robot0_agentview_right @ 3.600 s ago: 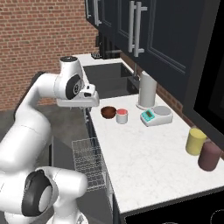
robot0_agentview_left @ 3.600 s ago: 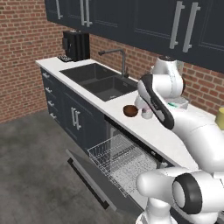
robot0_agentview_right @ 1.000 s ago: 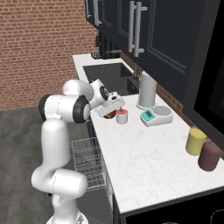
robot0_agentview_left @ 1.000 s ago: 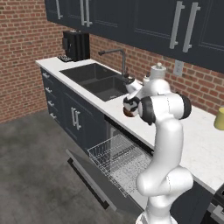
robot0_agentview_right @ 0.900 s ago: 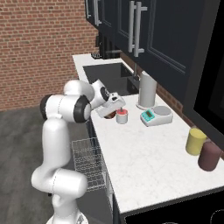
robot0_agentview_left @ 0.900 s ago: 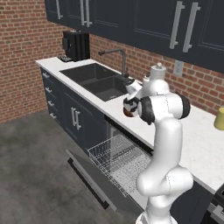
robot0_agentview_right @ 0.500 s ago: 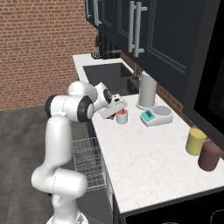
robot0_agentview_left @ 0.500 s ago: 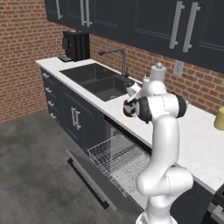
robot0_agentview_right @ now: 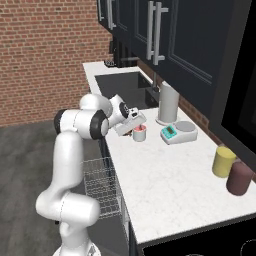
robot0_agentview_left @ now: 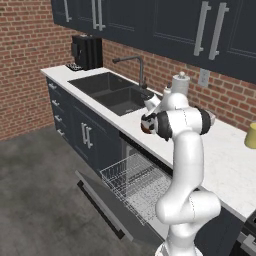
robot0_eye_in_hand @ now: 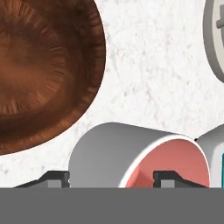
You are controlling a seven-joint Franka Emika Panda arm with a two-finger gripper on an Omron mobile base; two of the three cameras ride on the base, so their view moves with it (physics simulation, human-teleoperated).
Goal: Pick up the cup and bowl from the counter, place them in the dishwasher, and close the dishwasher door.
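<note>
You're on step 1, cup pickup. Gripper (robot0_eye_in_hand: 111, 178) is down over the cup (robot0_eye_in_hand: 140, 155) on the counter (robot0_eye_in_hand: 153, 83), one fingertip (robot0_eye_in_hand: 54, 178) outside the wall, the other inside the pink mouth. Jaws spread, can't tell if they've bitten yet. Bowl (robot0_eye_in_hand: 41, 70) sits just beside. Next imo: confirm the pinch, lift straight, swing to the dishwasher (robot0_agentview_left: 136, 186) rack; door (robot0_agentview_left: 102, 209) is down.

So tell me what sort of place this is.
A rendered home kitchen: a sink set in a white counter, dark wall cabinets above, and an open dishwasher with its rack pulled out.
</note>
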